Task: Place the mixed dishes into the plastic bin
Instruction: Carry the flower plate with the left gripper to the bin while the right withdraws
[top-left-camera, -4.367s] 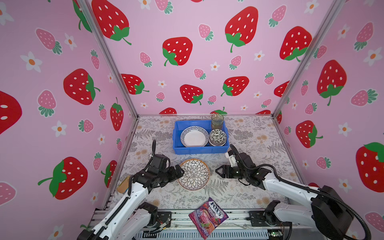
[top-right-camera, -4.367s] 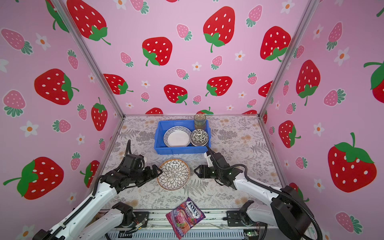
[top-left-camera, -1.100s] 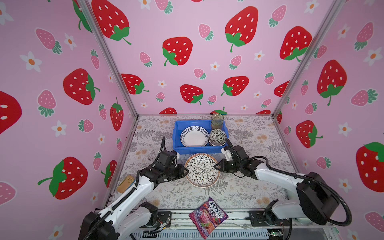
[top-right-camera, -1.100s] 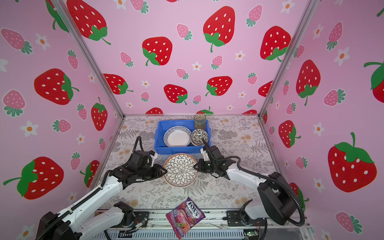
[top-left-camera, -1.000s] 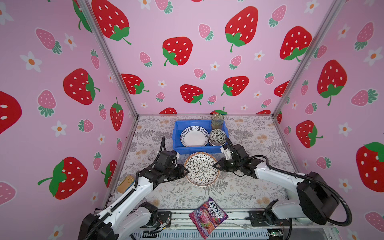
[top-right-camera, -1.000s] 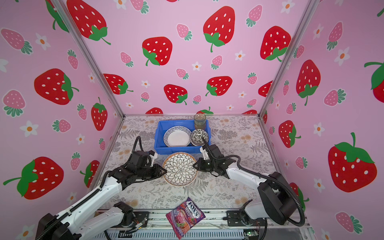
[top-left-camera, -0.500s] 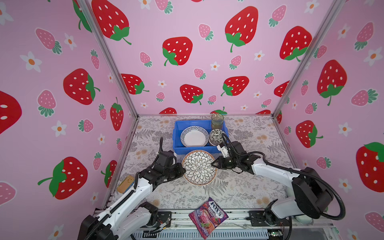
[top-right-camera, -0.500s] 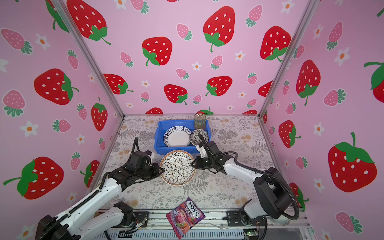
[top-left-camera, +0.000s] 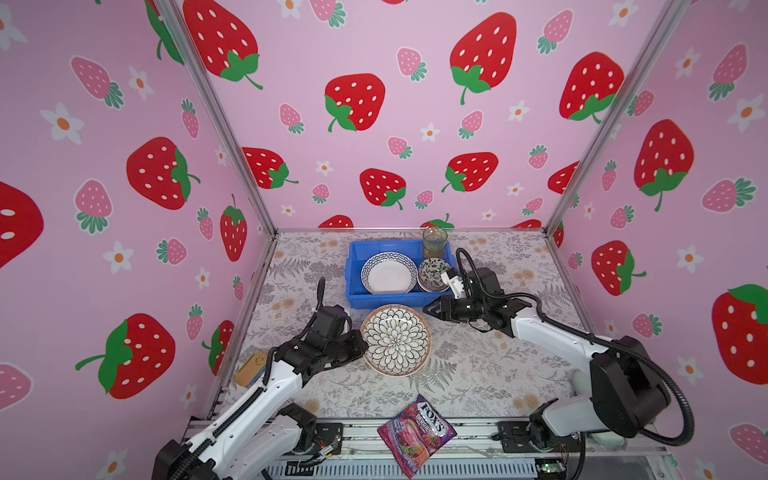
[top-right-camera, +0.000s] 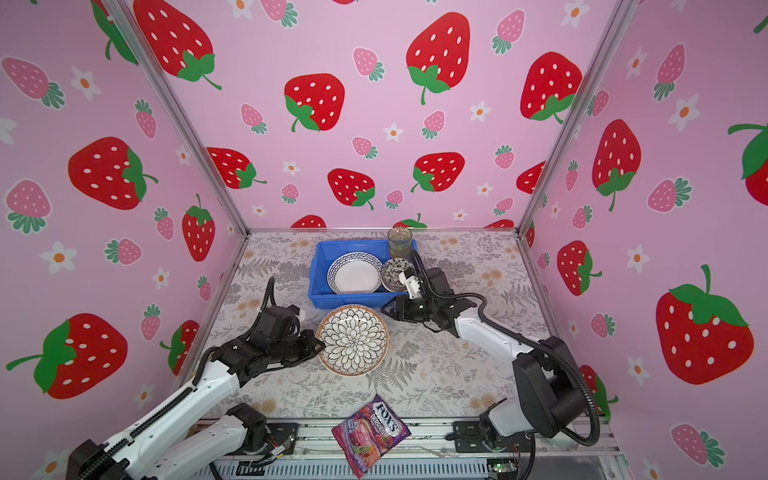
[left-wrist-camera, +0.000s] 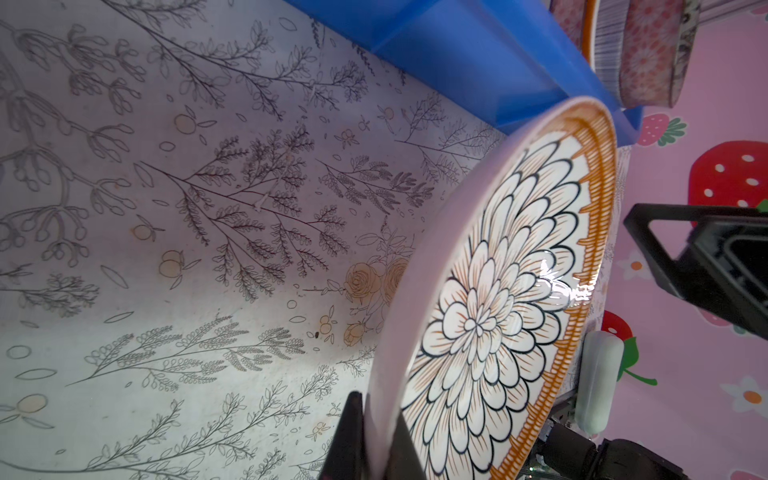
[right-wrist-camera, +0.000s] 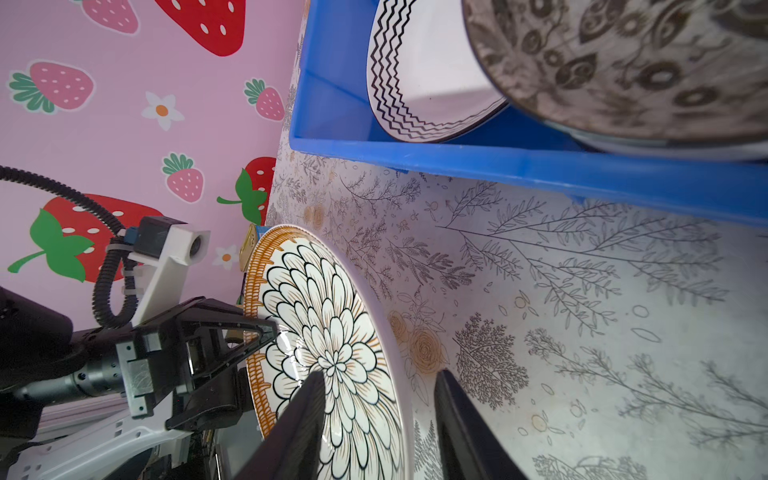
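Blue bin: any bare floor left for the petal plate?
Only slivers in the blue bin: a strip between its left wall and the zigzag plate, another behind that plate. The right end is crowded with stacked bowls and a glass. Likely the petal plate must go atop the zigzag plate.

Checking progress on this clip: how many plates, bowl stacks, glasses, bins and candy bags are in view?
Plates: 2, zigzag plate and petal plate
Bowl stack: 1, bowls inside not countable
Glass: 1 seen
Bin: 1
Candy bag: 1
Total: 6
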